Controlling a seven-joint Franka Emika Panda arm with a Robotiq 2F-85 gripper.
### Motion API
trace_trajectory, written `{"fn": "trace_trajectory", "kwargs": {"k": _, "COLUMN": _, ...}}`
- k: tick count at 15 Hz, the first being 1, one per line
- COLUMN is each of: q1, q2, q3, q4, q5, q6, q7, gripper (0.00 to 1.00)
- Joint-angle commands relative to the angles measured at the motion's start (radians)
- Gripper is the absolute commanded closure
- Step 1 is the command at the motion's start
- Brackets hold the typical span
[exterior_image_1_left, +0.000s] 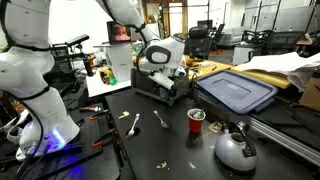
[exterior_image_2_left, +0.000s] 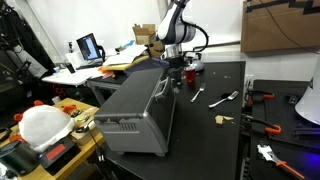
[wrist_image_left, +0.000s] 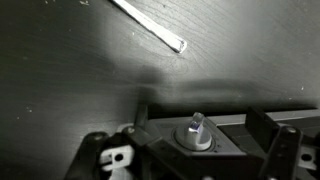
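My gripper (exterior_image_1_left: 160, 68) (exterior_image_2_left: 177, 68) hangs open in front of the far end of a dark grey toaster oven (exterior_image_1_left: 160, 90) (exterior_image_2_left: 140, 110), holding nothing. In the wrist view the gripper (wrist_image_left: 200, 118) comes in from the bottom, with a dark finger (wrist_image_left: 138, 112) on the left and another on the right. Between them sits a round grey knob with a short stub (wrist_image_left: 196, 130) on a dark body; what it belongs to I cannot tell. Beyond it lies the black table top (wrist_image_left: 70, 70), with a silver utensil handle (wrist_image_left: 150, 25) at the top of the view.
A red cup (exterior_image_1_left: 196, 120) (exterior_image_2_left: 190, 72), a fork (exterior_image_1_left: 160, 118) (exterior_image_2_left: 222, 98) and a spoon (exterior_image_1_left: 133, 123) (exterior_image_2_left: 197, 96) lie on the black table near the oven. A silver kettle (exterior_image_1_left: 235, 148) stands at the front. A blue bin lid (exterior_image_1_left: 237, 92) lies behind the cup.
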Motion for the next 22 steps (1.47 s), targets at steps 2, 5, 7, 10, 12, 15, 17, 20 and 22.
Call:
{"fn": "trace_trajectory", "kwargs": {"k": 2, "q1": -0.010, "q2": -0.025, "q3": 0.007, "q4": -0.019, "q5": 0.028, "q6": -0.021, "q7": -0.055, "gripper": 0.00}}
{"fn": "trace_trajectory", "kwargs": {"k": 5, "q1": -0.012, "q2": -0.023, "q3": 0.011, "q4": -0.019, "q5": 0.038, "q6": -0.025, "q7": -0.073, "gripper": 0.00}}
{"fn": "trace_trajectory", "kwargs": {"k": 7, "q1": -0.013, "q2": -0.022, "q3": 0.012, "q4": -0.020, "q5": 0.050, "q6": -0.021, "q7": -0.086, "gripper": 0.00}}
{"fn": "trace_trajectory", "kwargs": {"k": 10, "q1": -0.019, "q2": -0.018, "q3": 0.014, "q4": -0.022, "q5": 0.097, "q6": -0.011, "q7": -0.107, "gripper": 0.00}}
{"fn": "trace_trajectory", "kwargs": {"k": 12, "q1": -0.018, "q2": -0.014, "q3": 0.009, "q4": -0.020, "q5": 0.120, "q6": -0.009, "q7": -0.117, "gripper": 0.00}}
{"fn": "trace_trajectory", "kwargs": {"k": 15, "q1": -0.020, "q2": -0.007, "q3": 0.003, "q4": -0.021, "q5": 0.135, "q6": 0.000, "q7": -0.115, "gripper": 0.00}}
{"fn": "trace_trajectory", "kwargs": {"k": 17, "q1": -0.022, "q2": -0.001, "q3": 0.001, "q4": -0.020, "q5": 0.140, "q6": 0.000, "q7": -0.113, "gripper": 0.00}}
{"fn": "trace_trajectory", "kwargs": {"k": 20, "q1": -0.027, "q2": 0.008, "q3": 0.000, "q4": -0.018, "q5": 0.138, "q6": 0.000, "q7": -0.110, "gripper": 0.00}}
{"fn": "trace_trajectory", "kwargs": {"k": 22, "q1": -0.030, "q2": 0.008, "q3": 0.001, "q4": -0.020, "q5": 0.139, "q6": -0.001, "q7": -0.111, "gripper": 0.26}}
